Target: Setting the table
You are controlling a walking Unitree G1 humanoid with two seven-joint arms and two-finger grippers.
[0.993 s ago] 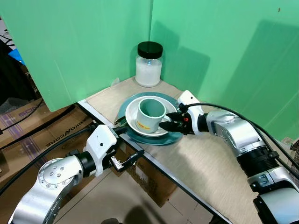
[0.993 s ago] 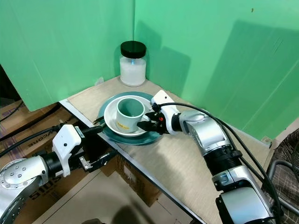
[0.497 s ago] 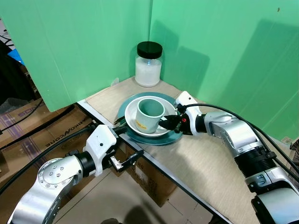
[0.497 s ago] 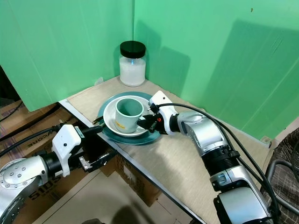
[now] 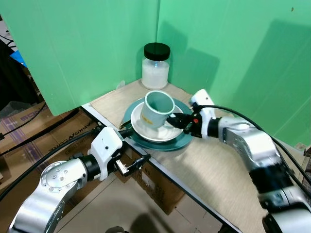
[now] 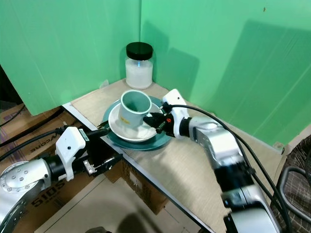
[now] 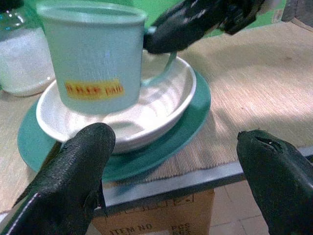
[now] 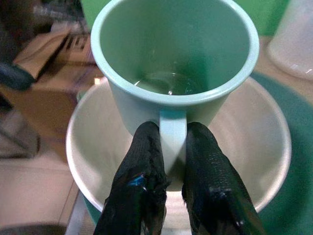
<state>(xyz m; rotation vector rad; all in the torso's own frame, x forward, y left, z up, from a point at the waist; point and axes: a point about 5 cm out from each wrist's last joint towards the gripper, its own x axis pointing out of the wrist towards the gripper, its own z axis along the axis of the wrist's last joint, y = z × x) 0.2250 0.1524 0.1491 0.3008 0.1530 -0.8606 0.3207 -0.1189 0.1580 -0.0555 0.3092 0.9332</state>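
A pale green mug (image 5: 156,108) with a yellow label hangs tilted just above a white bowl (image 5: 154,129), which rests on a teal plate (image 5: 171,142) on the table corner. My right gripper (image 5: 179,121) is shut on the mug's handle (image 8: 172,137), reaching in from the right. In the right wrist view both fingers (image 8: 141,181) pinch the handle. My left gripper (image 5: 130,165) stands open just beyond the table's front edge, apart from the plate, its fingers (image 7: 78,166) wide on either side of the dishes.
A glass jar (image 5: 155,67) with a black lid and white contents stands in the back corner against green screens. The woven table mat (image 5: 218,174) extends right. Cardboard boxes (image 5: 29,141) and cables lie on the floor to the left.
My right gripper has lifted the mug out of the bowl and tipped it, moving slightly up and back. The left arm has stayed where it was.
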